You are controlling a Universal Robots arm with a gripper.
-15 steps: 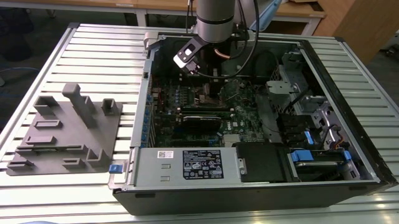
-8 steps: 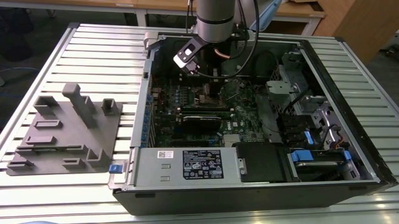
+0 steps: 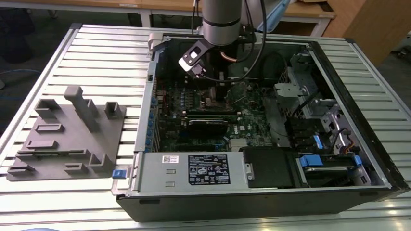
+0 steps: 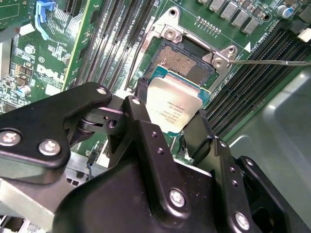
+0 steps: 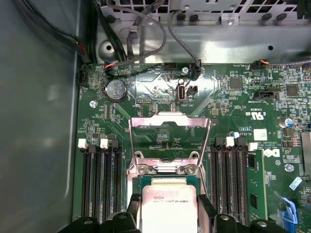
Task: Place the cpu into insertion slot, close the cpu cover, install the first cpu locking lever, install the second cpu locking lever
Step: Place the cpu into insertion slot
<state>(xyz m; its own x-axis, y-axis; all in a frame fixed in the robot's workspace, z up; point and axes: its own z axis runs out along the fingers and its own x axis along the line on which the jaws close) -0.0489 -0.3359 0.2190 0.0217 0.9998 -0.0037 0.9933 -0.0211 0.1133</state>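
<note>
Pale slatted metal table (image 3: 96, 48); wooden desks (image 3: 308, 10) behind.

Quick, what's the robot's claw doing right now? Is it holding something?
Gripper: shut on the cpu, right at the insertion slot; the cpu cover stands open.

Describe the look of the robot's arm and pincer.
The arm is a smooth silver-grey tube, with a black cable hanging beside it. The pincer is matte black, built of jointed bars fastened with silvery screws.
</note>
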